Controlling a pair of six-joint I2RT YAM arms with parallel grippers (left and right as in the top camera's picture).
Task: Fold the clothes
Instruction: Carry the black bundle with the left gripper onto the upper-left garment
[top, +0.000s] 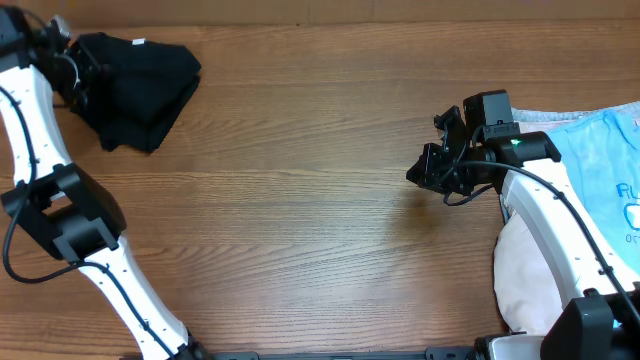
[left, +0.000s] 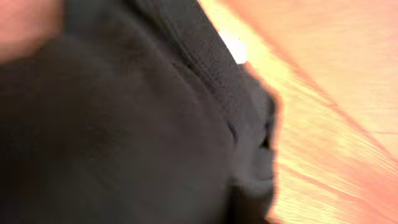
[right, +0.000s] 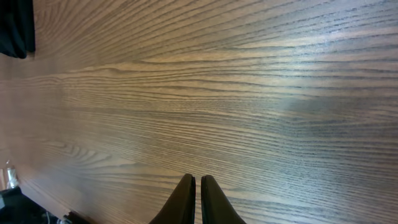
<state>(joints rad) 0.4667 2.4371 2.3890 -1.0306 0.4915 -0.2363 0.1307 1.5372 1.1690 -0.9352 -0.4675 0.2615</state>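
the right arm (top: 540, 215) rises from the near right edge of the table (top: 300, 220) and bends left over a white cloth (top: 522, 285) that its links partly cover. its wrist points steeply down above bare wood. the right pincer (top: 425, 170) (right: 196, 200) has its two dark tips together, only a hairline between them, holding nothing and clear of the wood. just behind this arm a light blue garment (top: 600, 165) lies flat, cut off by the right edge.

the left arm (top: 30, 130) climbs from the near left edge, folds at a black elbow and runs up the left side to the far corner. there the left pincer (top: 88, 72) is turned in against a black garment (top: 145, 85) (left: 124, 124), which lies bunched at the far left of the table. dark against dark from above, its fingers cannot be made out. the left wrist view is blurred and almost filled with black cloth, with a small white patch near a seam, so whether this pincer is apart or clamped cannot be told.
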